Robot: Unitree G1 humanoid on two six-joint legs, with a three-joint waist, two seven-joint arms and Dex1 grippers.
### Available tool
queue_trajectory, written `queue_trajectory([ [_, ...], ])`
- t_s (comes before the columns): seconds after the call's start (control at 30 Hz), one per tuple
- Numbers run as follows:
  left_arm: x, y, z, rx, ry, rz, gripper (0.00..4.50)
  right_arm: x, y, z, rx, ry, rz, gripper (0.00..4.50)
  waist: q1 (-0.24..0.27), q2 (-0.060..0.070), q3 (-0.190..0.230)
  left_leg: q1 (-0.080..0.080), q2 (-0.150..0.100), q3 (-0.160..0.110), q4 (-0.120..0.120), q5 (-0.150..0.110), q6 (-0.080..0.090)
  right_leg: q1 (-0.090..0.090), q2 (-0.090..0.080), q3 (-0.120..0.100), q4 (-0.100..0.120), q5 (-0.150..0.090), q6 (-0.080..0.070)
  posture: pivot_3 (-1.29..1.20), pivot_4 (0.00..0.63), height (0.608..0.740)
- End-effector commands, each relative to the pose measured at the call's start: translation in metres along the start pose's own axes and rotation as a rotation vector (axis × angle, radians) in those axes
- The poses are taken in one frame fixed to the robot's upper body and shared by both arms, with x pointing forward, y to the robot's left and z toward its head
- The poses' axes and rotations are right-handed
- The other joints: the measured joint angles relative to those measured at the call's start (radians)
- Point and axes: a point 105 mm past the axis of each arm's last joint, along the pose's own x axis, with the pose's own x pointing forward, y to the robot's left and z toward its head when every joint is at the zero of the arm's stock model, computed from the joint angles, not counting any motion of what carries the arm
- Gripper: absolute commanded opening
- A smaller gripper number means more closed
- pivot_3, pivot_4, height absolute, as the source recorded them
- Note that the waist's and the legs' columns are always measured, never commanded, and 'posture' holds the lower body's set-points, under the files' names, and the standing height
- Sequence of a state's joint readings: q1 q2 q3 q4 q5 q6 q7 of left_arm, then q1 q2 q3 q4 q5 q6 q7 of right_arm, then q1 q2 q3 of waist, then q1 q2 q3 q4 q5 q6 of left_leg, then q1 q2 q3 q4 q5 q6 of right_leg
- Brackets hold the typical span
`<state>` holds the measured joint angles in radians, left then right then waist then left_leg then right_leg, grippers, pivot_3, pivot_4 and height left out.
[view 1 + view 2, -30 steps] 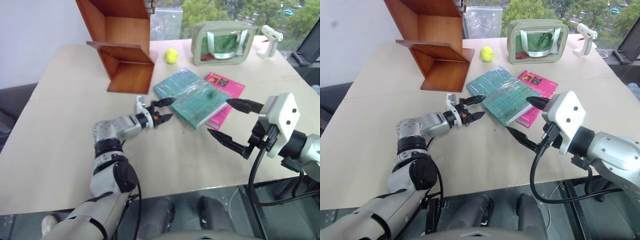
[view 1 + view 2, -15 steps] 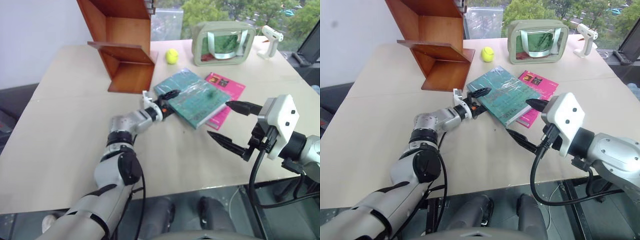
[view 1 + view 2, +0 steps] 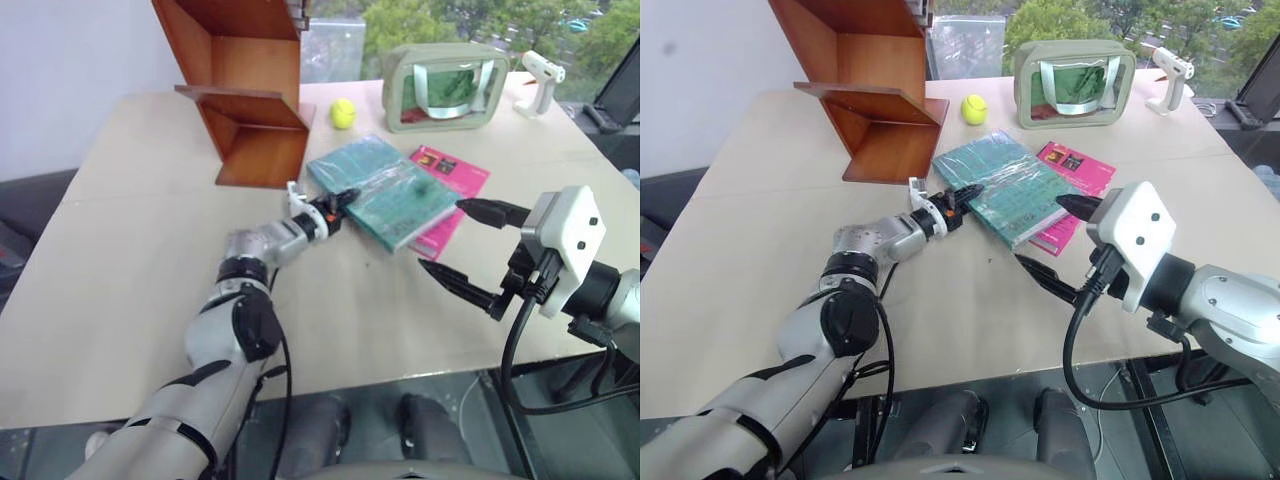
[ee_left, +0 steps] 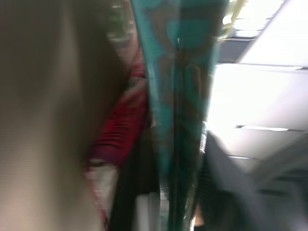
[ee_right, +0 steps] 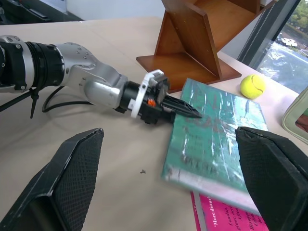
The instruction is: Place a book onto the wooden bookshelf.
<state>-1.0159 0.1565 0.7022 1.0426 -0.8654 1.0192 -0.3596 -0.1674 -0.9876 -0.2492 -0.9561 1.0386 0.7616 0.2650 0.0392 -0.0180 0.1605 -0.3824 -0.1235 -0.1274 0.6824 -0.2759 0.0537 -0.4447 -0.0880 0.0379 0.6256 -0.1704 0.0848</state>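
Your left gripper [image 3: 966, 192] is at the near left edge of the book [image 3: 1015, 190], fingers [image 5: 185, 109] closed down on that edge: one black finger lies on top of the teal cover, and the left wrist view has the book's edge running between them. The arm reaches in low and level from the left.

The book itself lies flat on the tabletop [image 3: 770, 250], mid-table, with its far right corner overlapping the pink book [image 3: 1072, 176] beneath it. The wooden bookshelf [image 3: 872, 90] stands at the back left, its lowest board resting on the tabletop, near the book's far corner but apart from it.

Your right gripper [image 3: 466, 243] hangs above the near right part of the tabletop, fingers spread wide with nothing between them, pointed toward the book and apart from it.

A yellow tennis ball [image 3: 974, 108] sits just beyond the book, beside the shelf base. Behind it a pale green clear-sided bag [image 3: 1074, 84] stands upright, and a white glue gun [image 3: 1169, 78] stands at the far right.
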Motion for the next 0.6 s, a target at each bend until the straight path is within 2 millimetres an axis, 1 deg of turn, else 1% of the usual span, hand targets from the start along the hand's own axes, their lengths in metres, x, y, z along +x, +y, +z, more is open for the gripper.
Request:
queue_trajectory([
  [0.03,-0.006,-0.016,-0.004,-0.033,0.051,-0.069,0.38,-0.002,-0.001,0.007,-0.037,-0.023,-0.013,4.5,-0.001,0.0,0.0,0.0,0.0,0.0,0.0,0.0,0.0,0.0,0.0,0.0,0.0,0.0,0.0,0.0,0.15,0.74],
  [0.13,-0.01,-0.04,-0.004,0.0,0.086,-0.135,0.38,0.0,-0.002,0.007,-0.036,-0.031,-0.012,4.5,-0.002,-0.001,0.001,-0.001,0.0,0.0,0.0,0.0,0.0,-0.001,0.0,0.0,0.0,0.0,0.0,0.0,0.15,0.74],
  [0.23,-0.015,-0.075,-0.013,0.148,0.149,-0.204,0.38,0.001,-0.004,0.008,-0.036,-0.042,-0.015,4.5,-0.002,-0.002,0.002,-0.002,0.0,-0.001,0.0,0.0,0.0,-0.003,0.0,0.0,0.0,0.0,0.0,0.0,0.15,0.74],
  [0.27,-0.02,-0.098,-0.015,0.255,0.169,-0.252,0.38,0.0,-0.007,0.008,-0.041,-0.045,-0.027,4.5,-0.002,-0.003,0.003,-0.003,0.0,-0.001,0.0,0.0,0.0,-0.003,0.0,0.0,0.0,0.0,0.0,0.0,0.15,0.74],
  [0.33,-0.028,-0.128,-0.021,0.425,0.188,-0.304,0.38,-0.001,-0.012,0.009,-0.051,-0.05,-0.05,4.5,-0.003,-0.003,0.003,-0.003,0.0,-0.001,0.0,0.0,0.0,-0.004,0.0,0.0,-0.001,0.0,0.0,0.0,0.15,0.74],
  [0.4,-0.036,-0.16,-0.027,0.666,0.168,-0.346,0.38,-0.005,-0.019,0.011,-0.071,-0.056,-0.088,4.5,-0.005,-0.004,0.004,-0.003,0.0,0.0,0.0,0.0,0.0,-0.004,0.0,0.0,-0.001,0.0,0.0,0.0,0.15,0.74],
  [0.43,-0.038,-0.168,-0.03,0.742,0.165,-0.359,0.38,-0.006,-0.022,0.011,-0.08,-0.058,-0.102,4.5,-0.006,-0.004,0.004,-0.004,0.0,-0.001,0.0,0.0,0.0,-0.004,0.0,0.0,-0.001,0.0,0.0,0.0,0.15,0.74],
  [0.5,-0.046,-0.194,-0.035,1.04,0.136,-0.382,0.38,-0.012,-0.034,0.018,-0.112,-0.077,-0.158,4.5,-0.007,-0.003,0.004,-0.003,0.0,0.0,-0.001,0.0,0.0,-0.004,0.0,0.0,-0.001,0.0,-0.001,0.0,0.15,0.74],
  [0.57,-0.052,-0.217,-0.038,1.295,0.111,-0.395,0.38,-0.019,-0.047,0.024,-0.146,-0.095,-0.221,4.5,-0.006,-0.003,0.004,-0.002,0.0,0.001,-0.002,0.0,-0.001,-0.003,0.001,0.001,-0.001,0.0,-0.001,0.0,0.15,0.74],
  [0.6,-0.054,-0.223,-0.037,1.362,0.103,-0.397,0.38,-0.02,-0.05,0.026,-0.155,-0.1,-0.236,4.5,-0.005,-0.003,0.004,-0.001,0.0,0.002,-0.003,0.0,-0.001,-0.003,0.001,0.002,-0.001,0.0,-0.001,0.0,0.15,0.74],
])
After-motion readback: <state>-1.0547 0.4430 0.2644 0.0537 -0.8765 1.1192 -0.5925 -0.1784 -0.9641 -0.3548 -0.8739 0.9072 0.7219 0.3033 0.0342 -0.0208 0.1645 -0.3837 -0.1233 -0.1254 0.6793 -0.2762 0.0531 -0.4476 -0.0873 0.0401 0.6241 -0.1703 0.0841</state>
